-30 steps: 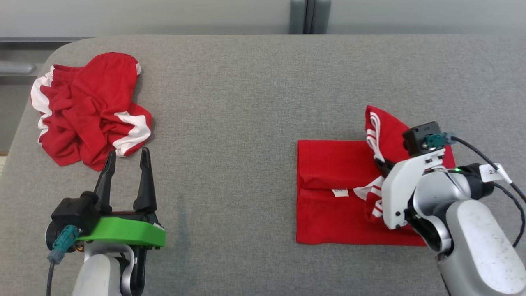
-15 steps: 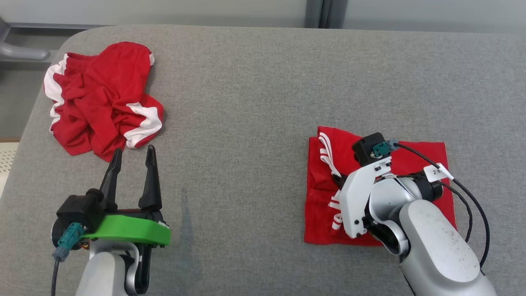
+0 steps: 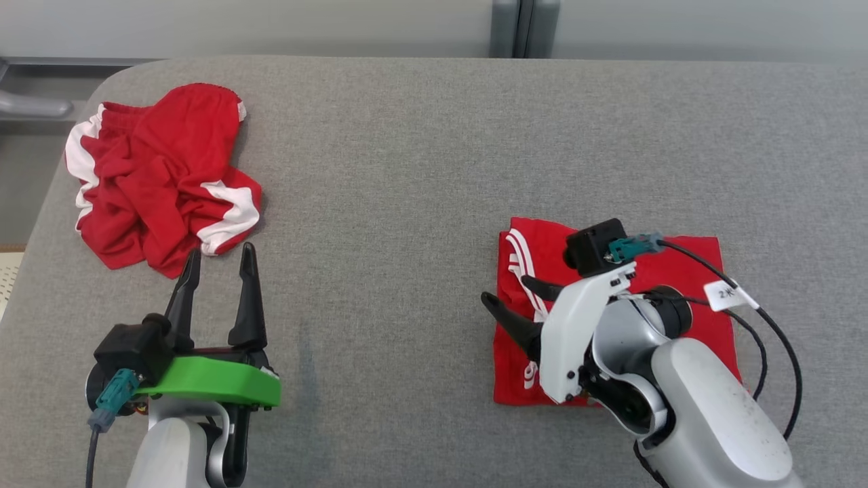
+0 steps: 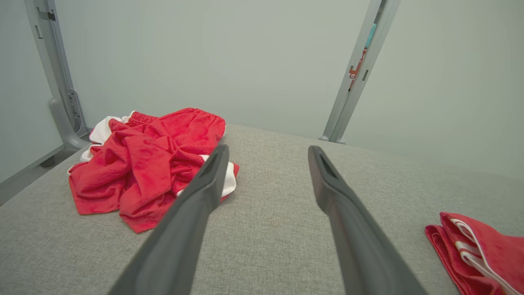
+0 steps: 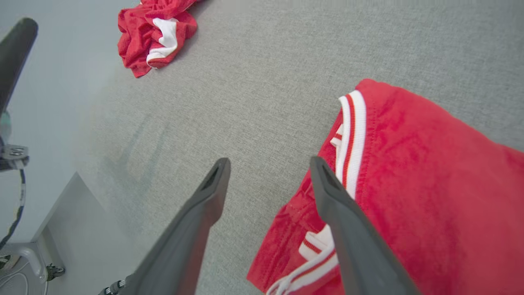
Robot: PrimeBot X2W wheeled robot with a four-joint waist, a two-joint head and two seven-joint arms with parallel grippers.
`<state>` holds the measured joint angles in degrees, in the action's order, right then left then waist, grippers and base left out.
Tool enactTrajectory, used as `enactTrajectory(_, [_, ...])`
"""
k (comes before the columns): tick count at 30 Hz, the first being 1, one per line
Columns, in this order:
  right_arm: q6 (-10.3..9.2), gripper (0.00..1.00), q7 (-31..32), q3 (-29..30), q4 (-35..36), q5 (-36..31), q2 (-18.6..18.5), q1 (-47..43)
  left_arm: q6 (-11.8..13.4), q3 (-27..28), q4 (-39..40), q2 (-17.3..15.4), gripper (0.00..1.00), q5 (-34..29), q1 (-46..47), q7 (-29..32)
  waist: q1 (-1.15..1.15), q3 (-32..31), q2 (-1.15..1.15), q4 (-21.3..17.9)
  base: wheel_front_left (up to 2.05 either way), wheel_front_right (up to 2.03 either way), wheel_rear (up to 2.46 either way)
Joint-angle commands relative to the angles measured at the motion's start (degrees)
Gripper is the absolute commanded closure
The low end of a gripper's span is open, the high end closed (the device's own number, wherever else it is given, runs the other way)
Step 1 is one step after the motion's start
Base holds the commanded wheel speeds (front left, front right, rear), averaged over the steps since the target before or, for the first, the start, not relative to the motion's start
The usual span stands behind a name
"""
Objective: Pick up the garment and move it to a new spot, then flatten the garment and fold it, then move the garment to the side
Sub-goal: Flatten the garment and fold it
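Note:
A red garment [image 3: 698, 249] with white stripes lies folded in a neat rectangle at the right of the grey table [image 3: 420, 169]. My right gripper [image 3: 505, 289] hovers over its left edge, open, with nothing between the fingers. In the right wrist view the garment [image 5: 430, 172] lies under and right of the right gripper [image 5: 270, 163]. My left gripper [image 3: 221, 249] stands open at the lower left, empty, its tips just short of a crumpled red and white garment [image 3: 156, 176]. The left wrist view has that heap [image 4: 151, 164] left of the left gripper [image 4: 268, 149].
The folded garment's corner [image 4: 483, 250] lies at the lower right of the left wrist view. The table's rounded far left corner lies behind the crumpled heap [image 5: 153, 28]. A grey upright post [image 3: 519, 27] stands against the wall behind the table. Bare grey cloth lies between the two garments.
My right gripper carried the garment's raised flap leftwards across it, then opened and let go; the flap now lies flat. The head camera shifted slightly. The left arm stayed still.

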<state>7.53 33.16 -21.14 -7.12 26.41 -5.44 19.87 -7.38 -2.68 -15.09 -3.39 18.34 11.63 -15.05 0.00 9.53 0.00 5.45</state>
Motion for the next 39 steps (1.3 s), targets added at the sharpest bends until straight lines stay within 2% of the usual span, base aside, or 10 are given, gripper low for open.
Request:
enactTrajectory(1, [-0.08,0.00,-0.86,0.67,1.66,1.17,-0.72,-1.10,-0.11,-0.05,-0.14,-0.08,0.00,-0.06,-0.49,-0.16,0.00,-0.85,0.00,-0.45,0.00,0.00,0.00])
enactTrajectory(4, [-0.08,0.00,-3.78,4.52,5.69,1.30,-2.25,-3.32,-0.11,-0.11,-0.44,-0.07,0.00,-0.01,-1.04,-0.16,0.00,-1.99,0.00,-0.92,0.00,0.00,0.00])
enactTrajectory(9, [-0.06,0.00,-11.52,14.62,9.64,-3.92,-3.64,-7.63,-0.11,-0.25,-0.87,-0.05,0.00,-0.17,-2.41,-0.16,0.00,-4.30,0.00,-1.86,0.00,0.00,0.00])
enactTrajectory(15, [-0.06,0.00,-21.73,21.33,9.38,-11.11,-4.64,-11.92,-0.11,0.27,-1.25,-0.27,0.00,-0.35,-4.06,-0.16,0.00,-6.39,0.00,-3.60,0.00,0.00,0.00])
enactTrajectory(25, [-0.07,0.00,-34.13,22.54,0.57,-15.75,-5.41,-15.12,-0.10,0.85,-2.01,-0.64,0.00,-0.80,-6.47,-0.16,0.00,-9.53,0.00,-5.45,0.00,0.00,0.00])
enactTrajectory(39, [-0.08,0.00,-38.13,19.96,-5.23,-15.66,-5.82,-13.54,-0.11,0.95,-2.60,-0.24,0.00,-1.08,-8.11,-0.16,0.00,-10.63,0.00,-5.30,0.00,0.00,0.00])
